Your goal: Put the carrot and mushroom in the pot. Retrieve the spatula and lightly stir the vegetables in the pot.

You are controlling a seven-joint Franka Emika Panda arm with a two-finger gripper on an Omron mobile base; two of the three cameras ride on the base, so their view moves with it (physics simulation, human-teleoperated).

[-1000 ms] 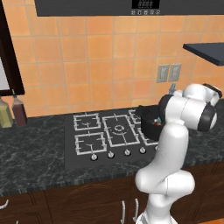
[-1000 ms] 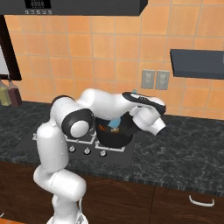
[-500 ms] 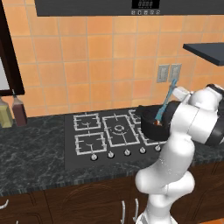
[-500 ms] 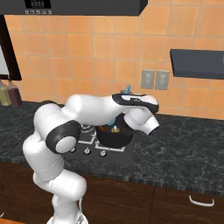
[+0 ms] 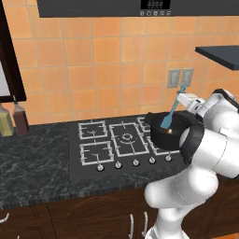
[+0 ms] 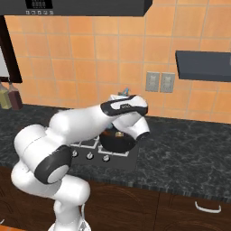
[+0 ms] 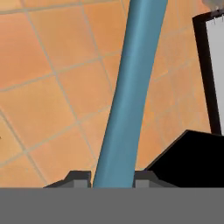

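Gripper (image 7: 113, 180) clamps the spatula (image 5: 171, 112) by its slim handle, blade dipped in the pot (image 5: 172, 132) on the stove's right front burner. Light and stiff, the tool likely stirs best gripped high on the handle, where it is held.

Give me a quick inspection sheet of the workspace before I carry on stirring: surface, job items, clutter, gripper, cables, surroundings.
Surface: dark speckled counter with a stovetop set into it.
Job's things: pot on the stove's right side; spatula tilted, blade down inside the pot, handle rising to the upper right. Something orange shows at the pot's bottom; carrot or mushroom cannot be told apart.
Clutter: two bottles at the counter's far left, against the wall.
Gripper: gripper shut on the spatula's handle, above the pot.
Cables: nothing seen.
Surroundings: orange tiled wall, two wall outlets, dark shelf at right, range hood above.
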